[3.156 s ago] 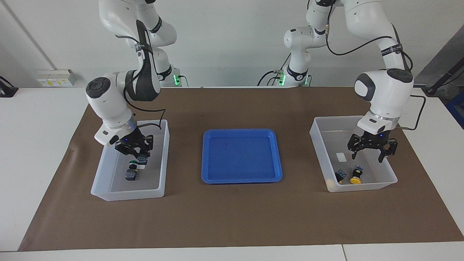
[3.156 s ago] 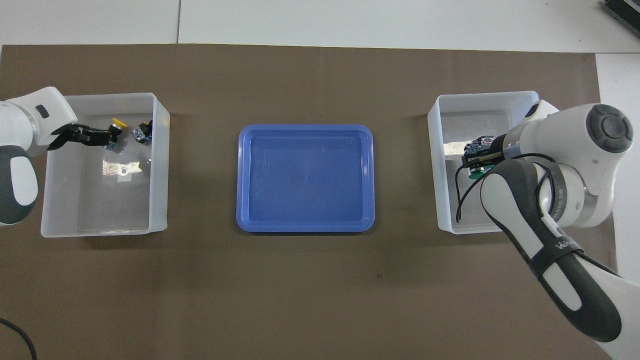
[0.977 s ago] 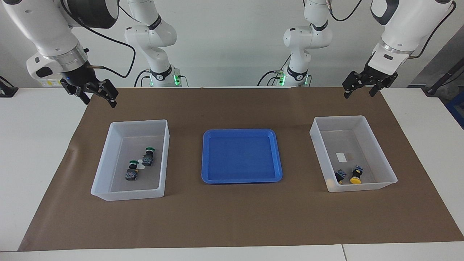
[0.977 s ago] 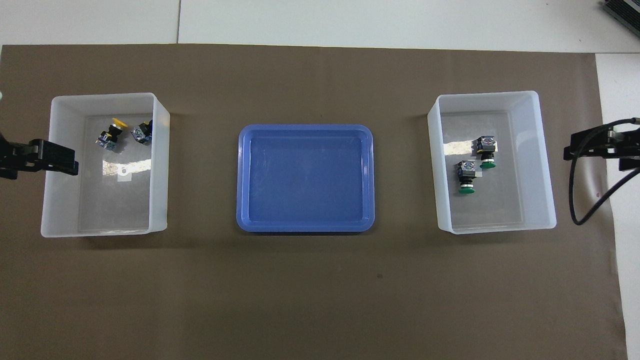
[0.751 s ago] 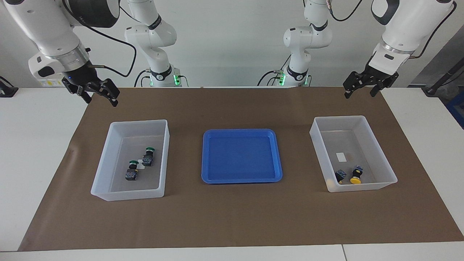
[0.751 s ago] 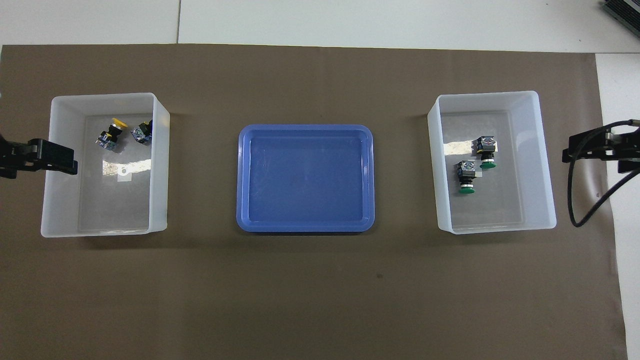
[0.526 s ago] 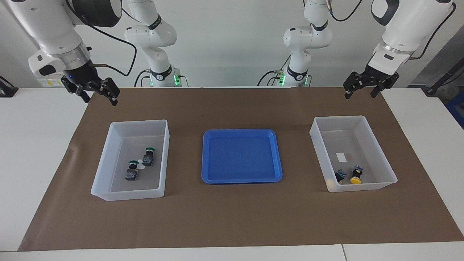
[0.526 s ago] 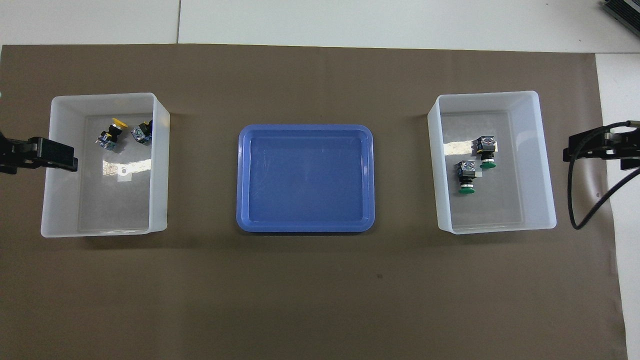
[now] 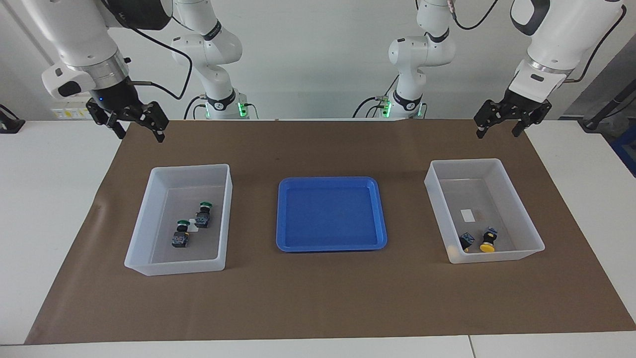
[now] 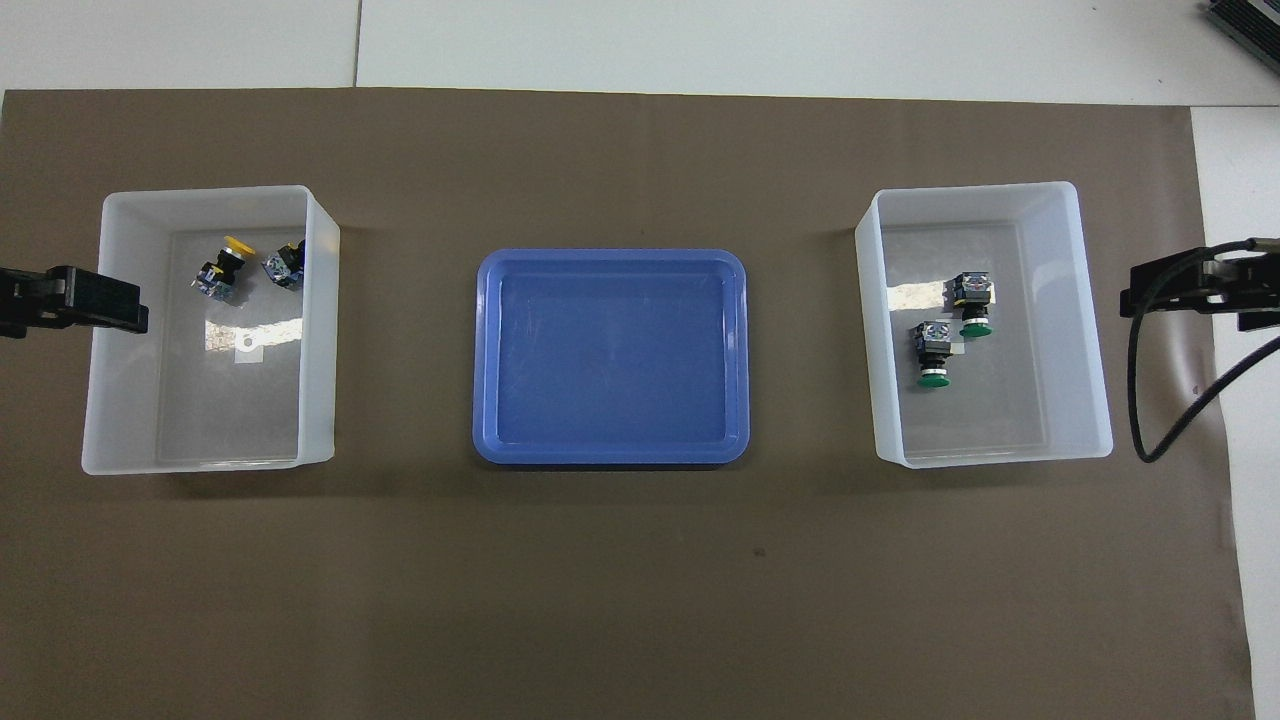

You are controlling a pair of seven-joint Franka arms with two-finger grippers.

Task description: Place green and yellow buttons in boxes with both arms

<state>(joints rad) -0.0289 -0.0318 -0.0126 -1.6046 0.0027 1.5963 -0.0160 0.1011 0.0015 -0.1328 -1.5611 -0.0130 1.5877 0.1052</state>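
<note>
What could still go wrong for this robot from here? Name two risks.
One yellow button lies against the left-end box's wall, so regrasping it could be awkward. The green buttons lie on their sides close together; a later reach for one might knock the other. Both open grippers, left and right, hang clear.

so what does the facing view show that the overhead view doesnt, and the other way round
Only the facing view shows the arms' white bodies and bases, and both whole grippers raised and open: the left gripper and the right gripper.

Only the overhead view looks straight down into the boxes, so the square tops of the green buttons show, and only one yellow button shows clear of the box wall; of the grippers only black tips enter at its edges.

Both show the blue tray between two translucent boxes, the box with green buttons at the right arm's end, the box with yellow buttons at the left arm's.
</note>
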